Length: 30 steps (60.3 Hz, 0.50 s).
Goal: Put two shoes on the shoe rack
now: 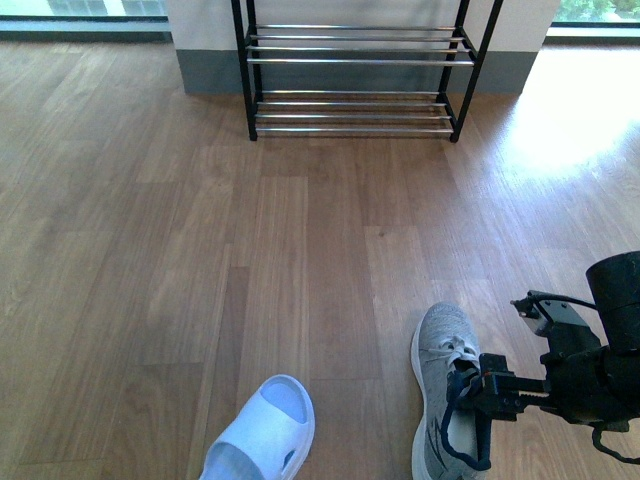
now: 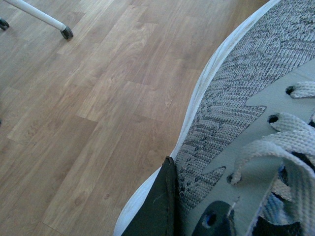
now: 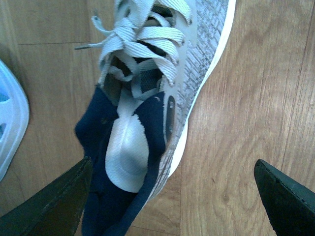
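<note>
A grey sneaker (image 1: 445,385) lies on the floor at the near right, toe toward the shoe rack (image 1: 355,70), which stands against the far wall. My right gripper (image 1: 490,392) is open at its dark collar. In the right wrist view the two fingers (image 3: 54,201) straddle the heel end of this sneaker (image 3: 197,59), with the gripper (image 3: 170,196) over its white sole edge. A pale blue slide (image 1: 262,430) lies to its left. In the left wrist view my left gripper (image 2: 184,216) is shut on the knit side of a grey sneaker (image 2: 236,98). The left arm is outside the front view.
Wooden plank floor (image 1: 250,250) stretches between the shoes and the rack. The edge of the blue slide (image 3: 10,118) shows beside the right gripper. A white leg with a caster wheel (image 2: 66,33) stands on the floor in the left wrist view.
</note>
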### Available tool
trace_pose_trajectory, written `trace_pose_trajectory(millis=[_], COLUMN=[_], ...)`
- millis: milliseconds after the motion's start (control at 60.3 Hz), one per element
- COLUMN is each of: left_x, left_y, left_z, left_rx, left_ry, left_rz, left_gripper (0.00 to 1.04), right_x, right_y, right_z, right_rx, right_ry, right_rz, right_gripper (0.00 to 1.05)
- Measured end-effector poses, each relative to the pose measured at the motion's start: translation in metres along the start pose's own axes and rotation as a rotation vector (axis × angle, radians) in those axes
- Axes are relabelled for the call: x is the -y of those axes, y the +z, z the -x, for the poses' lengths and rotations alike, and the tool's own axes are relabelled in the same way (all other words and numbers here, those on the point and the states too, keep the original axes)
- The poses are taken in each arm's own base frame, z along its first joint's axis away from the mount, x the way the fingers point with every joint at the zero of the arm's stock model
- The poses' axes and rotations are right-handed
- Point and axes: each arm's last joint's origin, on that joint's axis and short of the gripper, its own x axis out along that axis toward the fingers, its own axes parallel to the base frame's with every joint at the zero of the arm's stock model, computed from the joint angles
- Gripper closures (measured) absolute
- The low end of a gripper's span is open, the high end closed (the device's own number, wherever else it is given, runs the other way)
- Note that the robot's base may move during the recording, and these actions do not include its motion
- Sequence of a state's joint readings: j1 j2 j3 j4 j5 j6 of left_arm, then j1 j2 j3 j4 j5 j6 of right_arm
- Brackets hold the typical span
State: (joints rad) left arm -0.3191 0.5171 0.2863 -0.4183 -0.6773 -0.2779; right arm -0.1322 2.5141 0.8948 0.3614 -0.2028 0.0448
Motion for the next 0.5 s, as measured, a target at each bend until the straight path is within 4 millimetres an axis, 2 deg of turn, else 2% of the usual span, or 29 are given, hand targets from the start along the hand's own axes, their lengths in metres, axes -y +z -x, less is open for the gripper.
trace_pose_trajectory(millis=[448,497], left_x=[0.000,0.000], left_y=[0.000,0.000], left_z=[0.000,0.000], left_rx=[0.000,0.000], left_ry=[0.000,0.000], left_rz=[0.000,0.000], left_gripper=[1.03,1.03], right_x=[0.009,0.009], right_y=[0.001,0.001], right_z=[-0.043,-0.047], right_rx=[0.024,0.032], right_ry=[0.039,0.033], right_rz=[-0.026,-0.032], right_gripper=[0.09,0.15])
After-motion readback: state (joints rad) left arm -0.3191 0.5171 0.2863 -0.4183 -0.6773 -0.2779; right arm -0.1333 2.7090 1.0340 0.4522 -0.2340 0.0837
